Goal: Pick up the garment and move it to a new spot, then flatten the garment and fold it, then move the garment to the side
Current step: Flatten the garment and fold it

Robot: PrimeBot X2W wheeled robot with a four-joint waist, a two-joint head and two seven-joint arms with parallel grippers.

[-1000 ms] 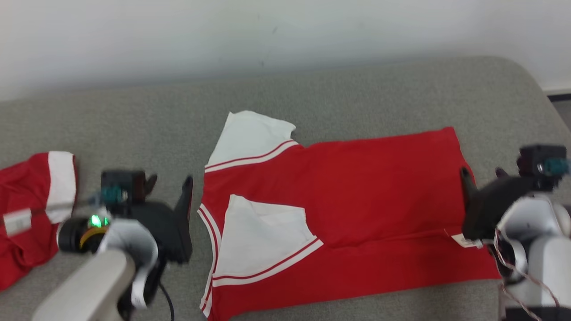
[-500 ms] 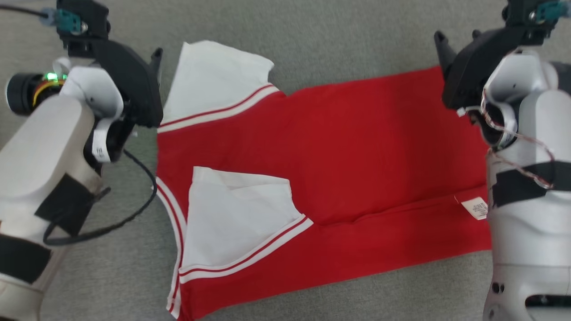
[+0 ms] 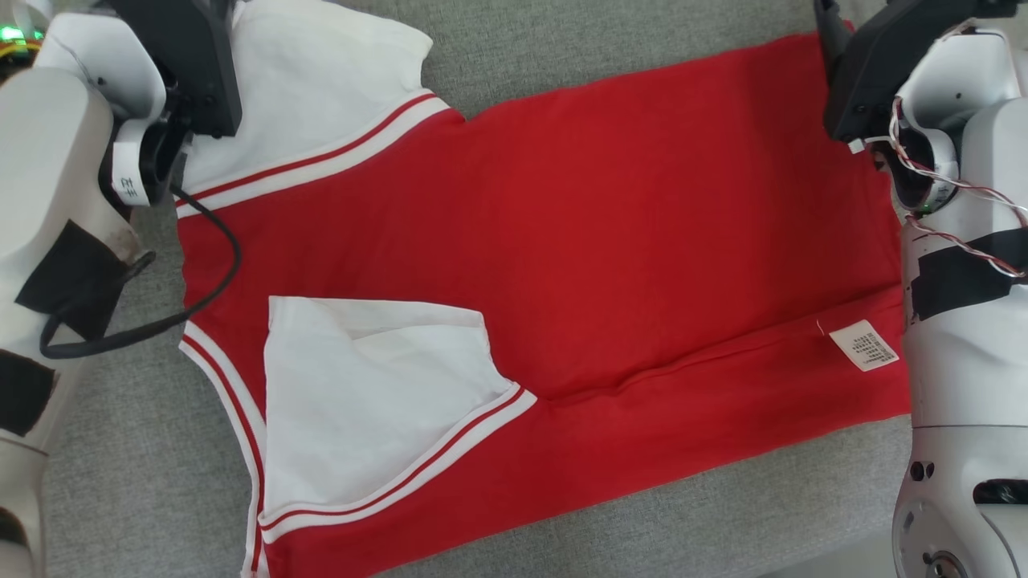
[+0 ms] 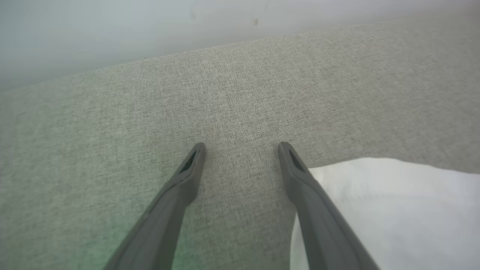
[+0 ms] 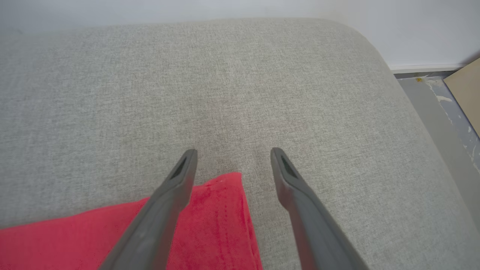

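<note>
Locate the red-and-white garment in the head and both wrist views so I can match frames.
Head view: the garment is spread flat across the centre, white sleeves toward the left.
Left wrist view: its white sleeve sits at the lower right.
Right wrist view: its red corner runs from the lower left to bottom centre.
Shared landmark: the grey fabric surface under the garment.
</note>
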